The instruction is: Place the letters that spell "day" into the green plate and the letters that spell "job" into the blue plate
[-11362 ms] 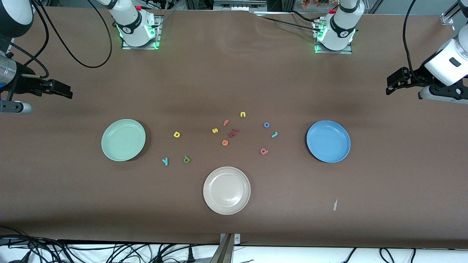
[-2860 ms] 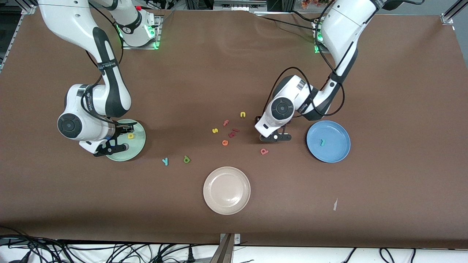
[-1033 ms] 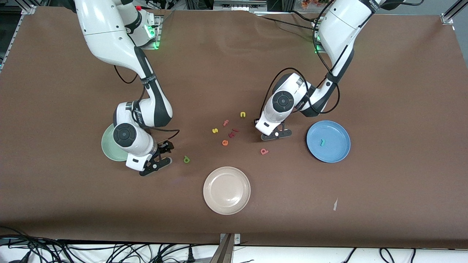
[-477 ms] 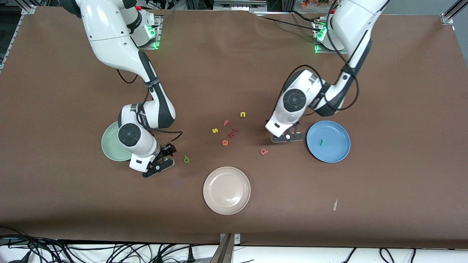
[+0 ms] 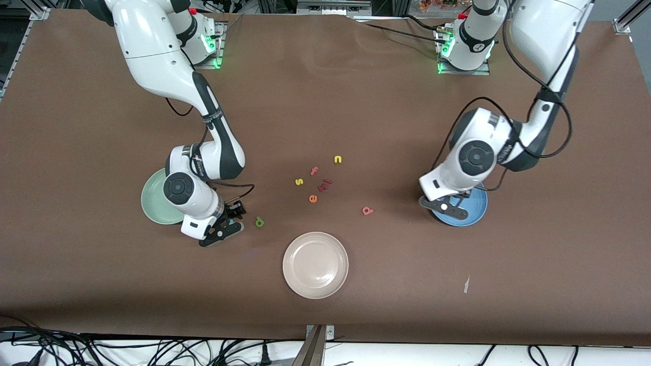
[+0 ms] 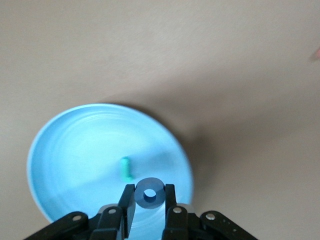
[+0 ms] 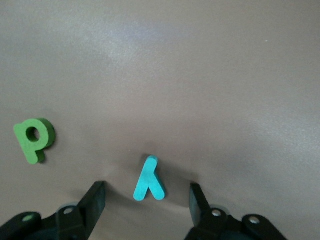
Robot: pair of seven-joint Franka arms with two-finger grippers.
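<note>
Blue "o" (image 6: 150,195) pinched in left fingers (image 6: 128,202); light-blue "y" (image 7: 149,180) between spread right fingers (image 7: 95,200).

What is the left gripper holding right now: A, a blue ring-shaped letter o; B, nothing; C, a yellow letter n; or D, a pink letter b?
A: in the left wrist view the left gripper is shut on the blue ring letter over the blue plate, where a teal letter already lies.

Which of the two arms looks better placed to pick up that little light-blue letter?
The right. Its gripper is down at the table with open fingers either side of the light-blue "y". The left gripper is busy holding the blue ring "o" over the blue plate.
</note>
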